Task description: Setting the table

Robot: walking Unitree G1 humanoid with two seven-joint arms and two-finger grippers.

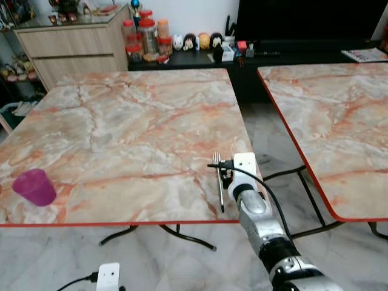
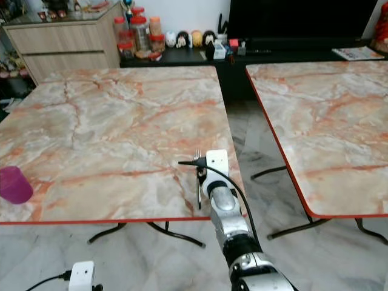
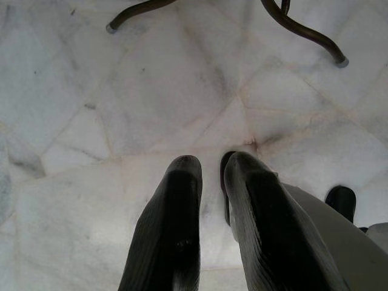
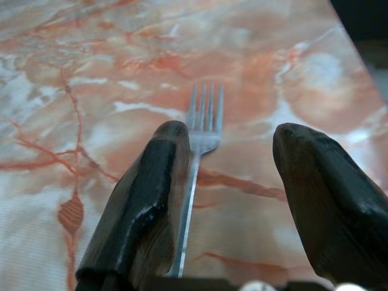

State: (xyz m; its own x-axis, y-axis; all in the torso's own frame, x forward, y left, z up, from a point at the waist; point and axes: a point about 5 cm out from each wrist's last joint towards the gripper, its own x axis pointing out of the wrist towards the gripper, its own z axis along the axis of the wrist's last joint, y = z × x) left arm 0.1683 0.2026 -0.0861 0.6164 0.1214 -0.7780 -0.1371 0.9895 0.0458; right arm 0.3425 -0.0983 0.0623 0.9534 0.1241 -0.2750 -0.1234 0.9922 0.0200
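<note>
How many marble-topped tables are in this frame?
2: the near table holding the fork and purple cup, and a second table across a gap on the robot's right, cut off by the frame edge.

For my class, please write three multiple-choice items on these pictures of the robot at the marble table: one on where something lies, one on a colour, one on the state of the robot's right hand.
1. Where does the fork lie?
A. near the table's front right corner
B. on the floor
C. beside the cup

2. What colour is the cup?
A. green
B. purple
C. white

3. How is the right hand set?
A. shut on the fork
B. shut on the cup
C. open, the fork beside one finger

Answers:
1. A, the fork lies flat on the marble top close to the front edge and right side, tines pointing away from the robot.
2. B, the cup at the front left of the table is purple.
3. C, the right wrist view shows a wide gap between the two fingers, with nothing gripped.
</note>
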